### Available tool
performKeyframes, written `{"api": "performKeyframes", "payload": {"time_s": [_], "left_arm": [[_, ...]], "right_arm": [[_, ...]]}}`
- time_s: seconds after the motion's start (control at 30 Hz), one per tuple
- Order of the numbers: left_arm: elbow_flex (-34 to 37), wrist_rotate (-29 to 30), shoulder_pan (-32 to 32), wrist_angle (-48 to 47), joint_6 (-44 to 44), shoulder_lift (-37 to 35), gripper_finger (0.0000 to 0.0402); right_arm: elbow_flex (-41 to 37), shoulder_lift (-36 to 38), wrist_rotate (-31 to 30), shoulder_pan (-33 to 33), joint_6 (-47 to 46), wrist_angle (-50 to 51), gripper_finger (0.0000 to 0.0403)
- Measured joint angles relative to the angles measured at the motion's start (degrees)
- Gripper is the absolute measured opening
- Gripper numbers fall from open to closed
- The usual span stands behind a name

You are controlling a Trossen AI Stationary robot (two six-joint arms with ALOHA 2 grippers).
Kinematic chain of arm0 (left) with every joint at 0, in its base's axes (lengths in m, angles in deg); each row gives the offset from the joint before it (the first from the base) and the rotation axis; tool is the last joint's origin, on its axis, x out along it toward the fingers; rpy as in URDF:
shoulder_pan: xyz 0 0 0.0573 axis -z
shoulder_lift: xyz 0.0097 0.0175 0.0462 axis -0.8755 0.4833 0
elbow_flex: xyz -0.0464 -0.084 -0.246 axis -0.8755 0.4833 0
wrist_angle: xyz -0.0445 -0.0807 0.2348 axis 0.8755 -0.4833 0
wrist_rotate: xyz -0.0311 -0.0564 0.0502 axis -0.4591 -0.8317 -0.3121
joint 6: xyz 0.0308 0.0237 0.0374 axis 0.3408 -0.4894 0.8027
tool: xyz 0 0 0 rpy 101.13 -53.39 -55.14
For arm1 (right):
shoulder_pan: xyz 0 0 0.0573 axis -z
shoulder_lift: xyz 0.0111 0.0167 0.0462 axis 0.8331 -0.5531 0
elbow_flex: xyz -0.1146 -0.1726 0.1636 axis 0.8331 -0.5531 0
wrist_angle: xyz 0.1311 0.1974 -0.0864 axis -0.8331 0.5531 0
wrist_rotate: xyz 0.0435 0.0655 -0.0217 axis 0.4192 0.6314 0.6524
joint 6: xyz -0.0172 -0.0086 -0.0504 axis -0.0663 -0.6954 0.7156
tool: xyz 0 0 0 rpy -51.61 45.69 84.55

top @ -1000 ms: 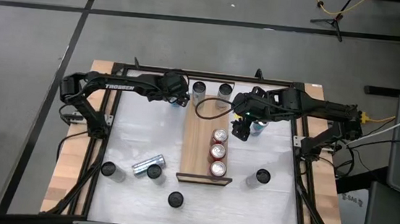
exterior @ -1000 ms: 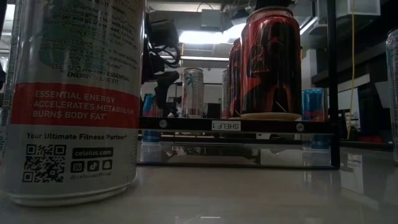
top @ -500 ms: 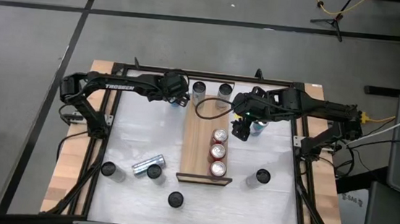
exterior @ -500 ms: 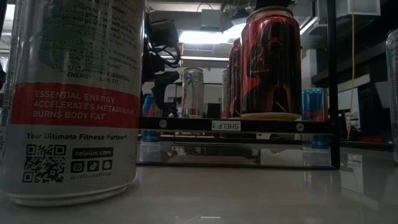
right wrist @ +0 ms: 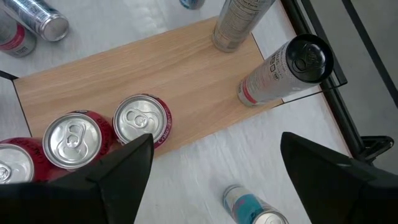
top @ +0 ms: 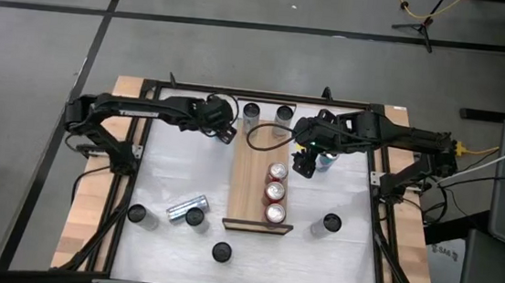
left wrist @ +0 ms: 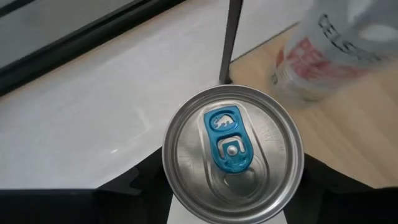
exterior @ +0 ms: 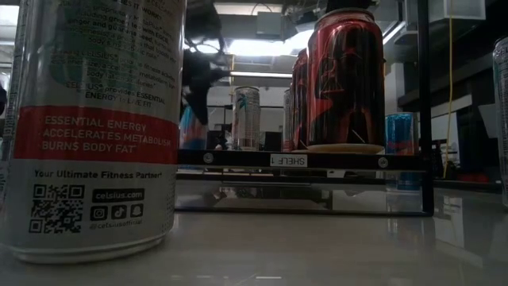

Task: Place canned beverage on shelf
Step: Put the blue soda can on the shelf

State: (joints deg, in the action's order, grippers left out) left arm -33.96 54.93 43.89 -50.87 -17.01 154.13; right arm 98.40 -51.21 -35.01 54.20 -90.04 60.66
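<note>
Can [left wrist: 233, 154], blue-tabbed, sits between our left gripper [top: 220, 120] fingers, upper centre | grip unconfirmed, we cannot tell | shelf [top: 249, 182] just right, three red cans aboard | right gripper [top: 304, 162] spread, waiting beside it

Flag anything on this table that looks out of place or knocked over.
One silver aluminium can lies on its side on the white table, left of the light-brown wooden shelf, beside an upright black-topped can. Every other can stands upright, including three red cans on the shelf.
</note>
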Motion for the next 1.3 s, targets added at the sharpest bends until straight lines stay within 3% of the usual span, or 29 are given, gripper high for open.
{"api": "performKeyframes", "payload": {"time_s": [0.1,0.3,0.53,0.83,1.3], "left_arm": [[0.0,-0.4,2.0,-2.2,1.0,-3.0,0.0210],[0.0,-6.8,7.3,-2.6,5.0,-9.5,0.0209],[0.0,-10.6,16.7,-0.1,7.4,-13.8,0.0209],[0.0,-11.9,27.5,14.7,10.2,-12.6,0.0209],[0.0,-13.6,34.4,18.5,11.2,-5.0,0.0210]], "right_arm": [[0.0,0.0,0.0,0.0,0.0,0.0,0.0344],[0.0,0.0,0.0,0.0,0.0,0.0,0.0344],[0.0,0.0,0.0,0.0,0.0,-0.1,0.0344],[0.0,0.0,0.0,0.0,-0.2,-0.3,0.0344],[0.0,-0.1,0.3,0.0,-0.3,-2.2,0.0344]]}}
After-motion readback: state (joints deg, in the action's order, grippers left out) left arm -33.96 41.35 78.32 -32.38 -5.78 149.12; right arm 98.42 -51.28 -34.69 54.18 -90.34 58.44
